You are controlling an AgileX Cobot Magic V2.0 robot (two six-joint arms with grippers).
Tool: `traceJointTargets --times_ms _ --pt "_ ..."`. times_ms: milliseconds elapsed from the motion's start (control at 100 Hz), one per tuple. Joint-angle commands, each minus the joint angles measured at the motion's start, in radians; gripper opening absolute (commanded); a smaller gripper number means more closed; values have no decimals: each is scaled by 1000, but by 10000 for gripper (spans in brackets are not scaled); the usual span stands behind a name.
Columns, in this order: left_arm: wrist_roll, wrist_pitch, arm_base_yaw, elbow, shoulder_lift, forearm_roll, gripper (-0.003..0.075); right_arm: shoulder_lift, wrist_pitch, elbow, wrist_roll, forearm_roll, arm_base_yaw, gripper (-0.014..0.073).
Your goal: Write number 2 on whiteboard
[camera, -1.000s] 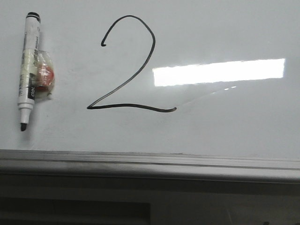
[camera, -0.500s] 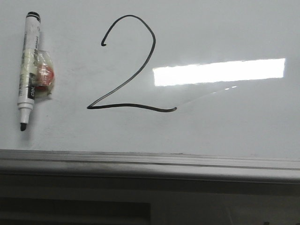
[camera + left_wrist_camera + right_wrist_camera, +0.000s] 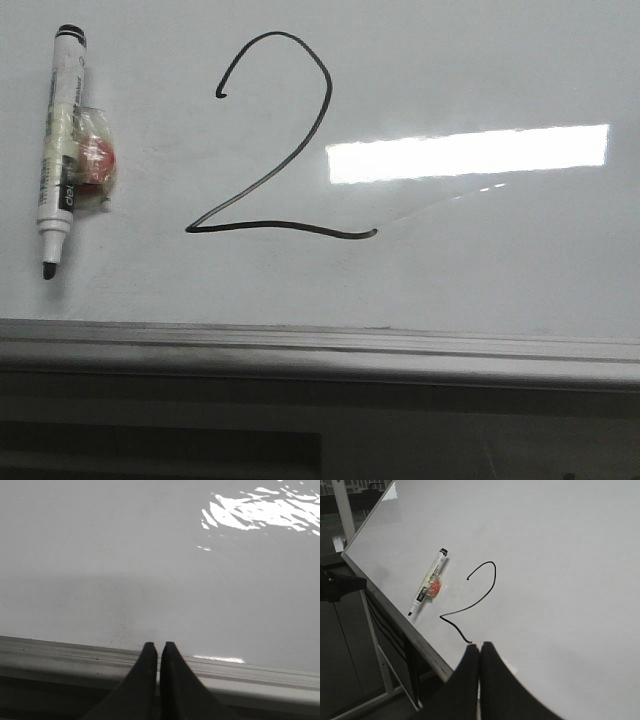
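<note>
Nothing has moved since a second ago: the pen, the drawn line and the bright glare sit in the same spots in the front view.

The number 2 (image 3: 275,140) is drawn in thin black line on the whiteboard (image 3: 480,270). It has a round loop at the top, a long slanted stroke going down to the left, and a wavy base that runs to the right. It sits near the middle of the board, a bit to the left. The right wrist view shows the number 2 (image 3: 472,600) too, on the slanted whiteboard (image 3: 560,580).

A marker pen (image 3: 58,150) lies on the surface to the left of the 2, apart from it. Its black tip points down toward the grey rail (image 3: 320,350) and its black end points up. A small red lump wrapped in clear tape (image 3: 93,165) is stuck to the side of the pen. The pen (image 3: 427,587) shows in the right wrist view as well, beside the 2.

A bright white patch of light (image 3: 468,153) shines on the board to the right of the 2. A faint grey curved smudge (image 3: 440,205) runs from the end of the wavy base up toward that light.

The left fingers (image 3: 159,652) are pressed together and hold nothing. They sit over the grey rail at the board's edge.

The right fingers (image 3: 480,652) are pressed together too, with nothing in them. They sit near the end of the wavy base of the 2.
</note>
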Motion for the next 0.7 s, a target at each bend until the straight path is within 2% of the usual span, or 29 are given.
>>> traceJointTargets --times_ms 0,200,320,400,530,610,690 --pt "-11 -49 2 29 -28 5 -19 26 -62 -22 2 -22 -6 -60" --pt "-11 -49 2 29 -28 5 -19 28 -120 -18 -9 99 -6 -60" --pt "-11 -49 2 29 -28 5 -19 82 -280 39 -68 137 -57 -60" --pt "-11 -49 2 29 -28 5 -19 136 -464 105 -149 179 -154 -60" --pt "-11 -49 2 29 -28 5 -19 226 -781 223 -155 197 -345 -60" --pt "-11 -49 2 29 -28 5 -19 275 -1005 305 -155 197 -502 -60" --pt "-11 -49 2 29 -28 5 -19 313 -1166 368 -155 199 -657 -60"
